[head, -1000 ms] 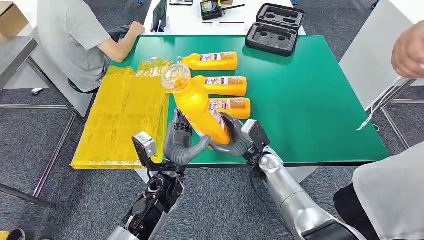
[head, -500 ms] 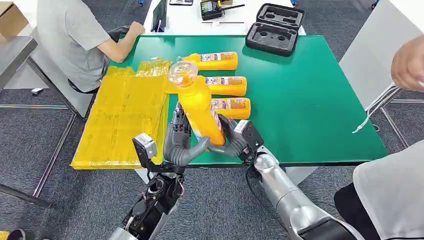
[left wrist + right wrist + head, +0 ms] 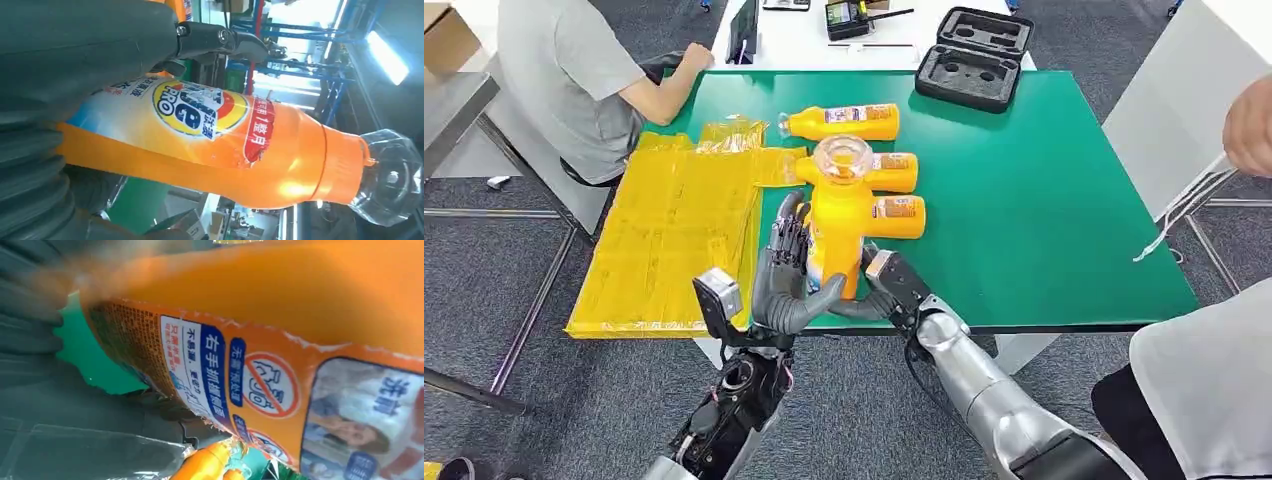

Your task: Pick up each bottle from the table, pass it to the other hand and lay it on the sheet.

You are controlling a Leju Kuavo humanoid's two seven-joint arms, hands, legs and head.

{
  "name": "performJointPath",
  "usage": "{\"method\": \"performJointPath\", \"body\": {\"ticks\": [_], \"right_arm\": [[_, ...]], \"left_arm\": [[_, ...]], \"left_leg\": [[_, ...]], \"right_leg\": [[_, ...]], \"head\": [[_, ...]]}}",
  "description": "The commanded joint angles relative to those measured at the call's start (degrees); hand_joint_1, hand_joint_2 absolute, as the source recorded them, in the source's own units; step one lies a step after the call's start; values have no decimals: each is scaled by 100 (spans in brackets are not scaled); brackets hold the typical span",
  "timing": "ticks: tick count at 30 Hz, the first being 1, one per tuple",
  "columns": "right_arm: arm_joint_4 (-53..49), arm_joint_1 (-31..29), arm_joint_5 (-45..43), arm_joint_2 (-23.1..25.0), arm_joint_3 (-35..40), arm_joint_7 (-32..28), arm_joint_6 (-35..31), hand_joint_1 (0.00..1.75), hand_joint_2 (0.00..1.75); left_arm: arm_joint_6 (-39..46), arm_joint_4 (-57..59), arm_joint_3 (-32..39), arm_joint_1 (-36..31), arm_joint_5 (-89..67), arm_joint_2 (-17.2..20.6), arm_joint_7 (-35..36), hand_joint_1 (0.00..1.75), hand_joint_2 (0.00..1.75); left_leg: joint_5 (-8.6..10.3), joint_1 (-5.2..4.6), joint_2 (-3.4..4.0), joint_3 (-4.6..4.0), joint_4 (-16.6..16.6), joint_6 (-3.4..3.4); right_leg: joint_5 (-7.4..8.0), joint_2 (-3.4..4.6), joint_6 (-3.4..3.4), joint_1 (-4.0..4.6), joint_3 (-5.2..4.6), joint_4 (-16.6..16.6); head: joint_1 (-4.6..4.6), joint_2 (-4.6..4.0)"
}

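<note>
An orange bottle (image 3: 836, 225) with a clear cap stands nearly upright over the green table's (image 3: 1044, 200) near edge. My right hand (image 3: 879, 290) grips its lower part from the right. My left hand (image 3: 789, 275) supports it, open, from the left, thumb under the base and fingers up its side. The left wrist view has the bottle (image 3: 240, 150) lying across the palm under a dark finger. Its back label (image 3: 280, 340) is close up in the right wrist view. Three more orange bottles (image 3: 849, 122) (image 3: 889, 172) (image 3: 899, 216) lie on the table behind. The yellow sheet (image 3: 674, 230) lies to the left.
A person in grey (image 3: 574, 80) sits at the table's far left corner beside the sheet. Another person's hand (image 3: 1249, 125) is at the right edge. A black foam case (image 3: 974, 58) sits at the table's far edge, with a white table behind it.
The bottle has swung from leaning left to nearly upright and moved slightly right. My right hand has shifted left toward my left hand, which stays open against the bottle.
</note>
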Motion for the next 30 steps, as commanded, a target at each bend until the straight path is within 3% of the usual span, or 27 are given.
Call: {"method": "performJointPath", "body": {"ticks": [1, 13, 20, 30], "right_arm": [[408, -346, 38, 130, 411, 61, -12, 175, 175], [56, -222, 24, 6, 770, 61, -367, 175, 175], [261, -312, 91, 57, 870, 61, -86, 175, 175], [261, -312, 91, 57, 870, 61, -86, 175, 175]], "left_arm": [[-55, 294, -424, -133, -33, 111, 33, 0, 175], [179, 357, -100, -212, -13, 140, 33, 0, 175], [949, 106, -337, -181, -345, 323, 33, 0, 175], [949, 106, -337, -181, -345, 323, 33, 0, 175]], "left_leg": [[-15, 4, 12, 31, 0, -10], [-14, 4, 10, 28, 1, -10], [-18, 6, 14, 35, 2, -12], [-7, 2, 8, 16, -1, -7]], "right_leg": [[-12, 10, -10, 4, 28, -1], [-11, 8, -10, 5, 26, -1], [-13, 12, -12, 7, 32, -1], [-5, 7, -6, 2, 13, 0]], "head": [[-2, 0], [0, 0], [-2, 0], [0, 0]]}}
